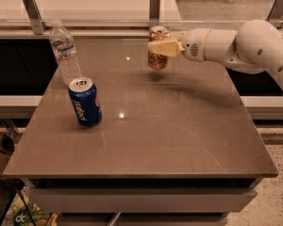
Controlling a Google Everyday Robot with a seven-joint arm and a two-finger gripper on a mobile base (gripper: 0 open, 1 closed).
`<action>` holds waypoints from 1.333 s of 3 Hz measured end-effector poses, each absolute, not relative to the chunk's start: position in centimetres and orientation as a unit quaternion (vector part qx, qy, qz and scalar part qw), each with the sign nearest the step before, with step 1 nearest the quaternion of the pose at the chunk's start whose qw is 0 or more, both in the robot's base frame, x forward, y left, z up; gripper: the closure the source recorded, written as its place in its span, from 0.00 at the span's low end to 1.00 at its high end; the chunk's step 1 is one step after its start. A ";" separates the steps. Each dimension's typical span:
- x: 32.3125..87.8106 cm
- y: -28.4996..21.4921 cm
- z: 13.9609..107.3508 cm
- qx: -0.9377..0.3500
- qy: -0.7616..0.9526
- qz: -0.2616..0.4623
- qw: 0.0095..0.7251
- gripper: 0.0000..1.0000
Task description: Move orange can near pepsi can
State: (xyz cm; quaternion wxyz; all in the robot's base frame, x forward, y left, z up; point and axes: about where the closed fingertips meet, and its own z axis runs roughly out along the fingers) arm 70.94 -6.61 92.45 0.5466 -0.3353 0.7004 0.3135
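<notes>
The orange can (158, 55) is upright and held a little above the brown table (179, 126) near its far edge, with its shadow on the surface below. My gripper (160, 47) reaches in from the right and is shut on the orange can around its middle. The pepsi can (85, 101), blue with white lettering, stands upright on the left part of the table, well apart from the orange can.
A clear plastic water bottle (65, 53) stands upright just behind the pepsi can at the far left. A railing with metal posts (154, 6) runs behind the table. My white arm (245, 46) stretches over the table's right rear corner.
</notes>
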 end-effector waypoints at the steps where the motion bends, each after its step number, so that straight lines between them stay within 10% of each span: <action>1: 67.8 -5.8 93.0 -0.338 0.701 0.325 0.537 1.00; 4: 60.0 -1.2 91.8 -0.329 0.717 0.286 0.544 1.00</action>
